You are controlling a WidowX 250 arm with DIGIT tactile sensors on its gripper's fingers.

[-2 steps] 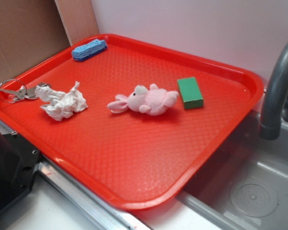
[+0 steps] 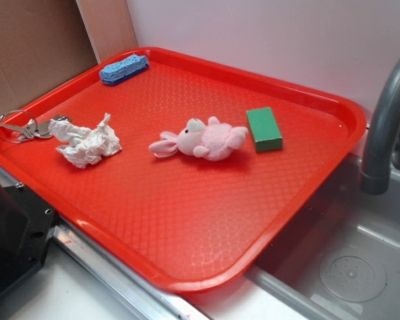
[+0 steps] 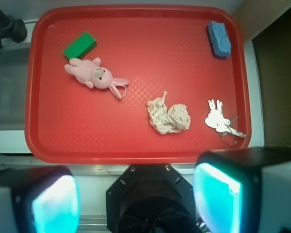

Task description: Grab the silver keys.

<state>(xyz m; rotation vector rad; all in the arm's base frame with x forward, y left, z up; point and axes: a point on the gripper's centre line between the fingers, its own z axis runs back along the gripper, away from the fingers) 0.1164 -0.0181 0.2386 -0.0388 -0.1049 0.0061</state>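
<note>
**A:** Right, where are the silver keys (image 3: 218, 118)?

**B:** Lower right of the wrist view, lying flat on the red tray (image 3: 136, 145) close to its right rim. The wire ring points toward the bottom right corner. In the exterior view the silver keys (image 2: 23, 127) sit at the far left, ring partly over the tray's edge.

**A:** And the neighbours?

**B:** A crumpled white tissue (image 3: 169, 116) just left of them in the wrist view, near but apart as far as I can tell. Pink plush bunny (image 3: 94, 76) in the upper left, lying on its side, with a green block (image 3: 79, 45) just above it. Blue sponge (image 3: 218, 39) up in the top right corner of the tray.

**A:** The tool?

**B:** The tool (image 3: 136, 199) hangs high over the tray's near rim at the bottom of the wrist view. Its two fingers (image 3: 218, 194) stand wide apart, pads glowing teal, nothing between them. It touches nothing.

**A:** Anything else in shot?

**B:** A grey tap (image 2: 387, 120) at the right edge of the exterior view, over a metal sink (image 2: 360, 260).
</note>
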